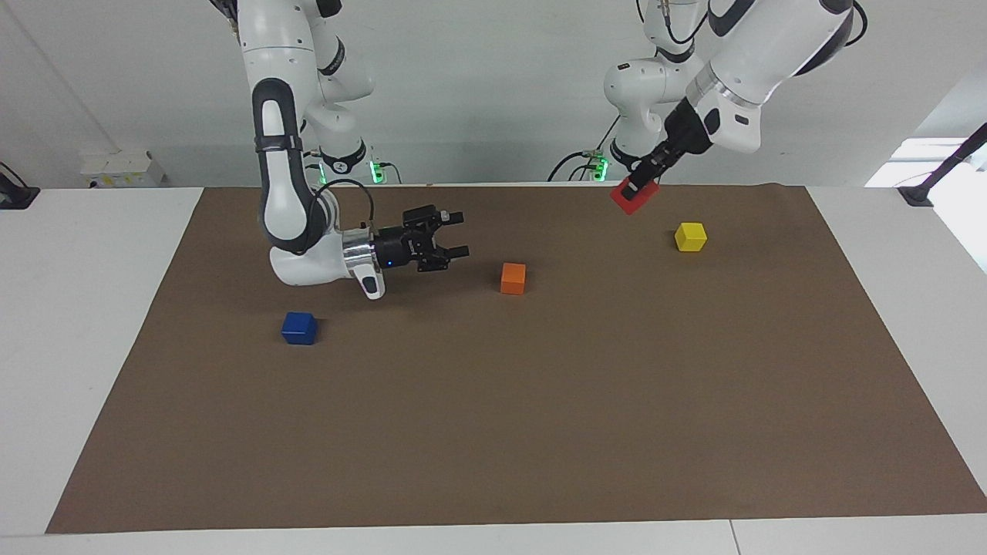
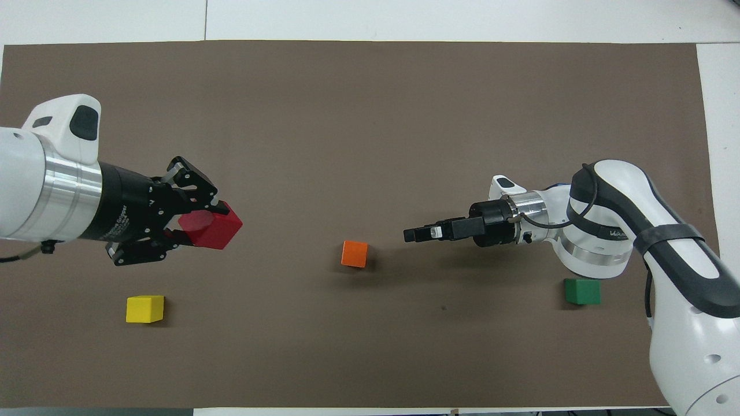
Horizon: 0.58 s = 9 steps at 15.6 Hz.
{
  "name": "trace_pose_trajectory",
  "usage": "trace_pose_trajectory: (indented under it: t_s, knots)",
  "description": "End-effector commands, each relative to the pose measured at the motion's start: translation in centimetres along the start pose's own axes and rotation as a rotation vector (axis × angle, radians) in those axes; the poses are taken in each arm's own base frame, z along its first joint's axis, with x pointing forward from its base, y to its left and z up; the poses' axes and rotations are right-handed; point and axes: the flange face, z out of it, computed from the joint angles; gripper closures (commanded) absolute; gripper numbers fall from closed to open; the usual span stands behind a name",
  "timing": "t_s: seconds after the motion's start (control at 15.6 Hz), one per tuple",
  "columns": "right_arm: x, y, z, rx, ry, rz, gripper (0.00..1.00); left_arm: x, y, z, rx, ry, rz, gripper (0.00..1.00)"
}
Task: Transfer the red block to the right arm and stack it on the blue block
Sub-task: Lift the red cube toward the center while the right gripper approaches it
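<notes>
My left gripper is shut on the red block and holds it tilted high over the mat, close to the yellow block. It shows in the overhead view too, with the red block between its fingers. My right gripper is open and empty, lying level well above the mat and pointing toward the orange block; the overhead view shows it edge-on. The blue block sits on the mat, farther from the robots than the right arm's wrist. The overhead view hides it.
An orange block sits mid-mat between the two grippers. A yellow block lies toward the left arm's end. A green block lies by the right arm's wrist. All rest on a brown mat.
</notes>
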Motion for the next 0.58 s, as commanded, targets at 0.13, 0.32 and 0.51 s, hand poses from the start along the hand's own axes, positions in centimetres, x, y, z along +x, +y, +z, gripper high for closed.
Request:
trace_pose_trajectory:
  t_s: [0.13,0.32,0.51]
  knots:
    - [-1.7,-1.3,2.4,0.182,0.026,-0.013,0.00,-6.3,0.9,2.1,0.030,-0.078,-0.174,1.00]
    - [-1.9,-1.0,3.8,0.227,0.045,-0.055,0.00,-8.0,0.5,2.1,0.001,-0.165,-0.372,1.00]
    - [-2.4,0.9,5.7,0.337,0.066,-0.097,0.00,-10.4,-0.6,1.4,-0.032,-0.177,-0.509,1.00]
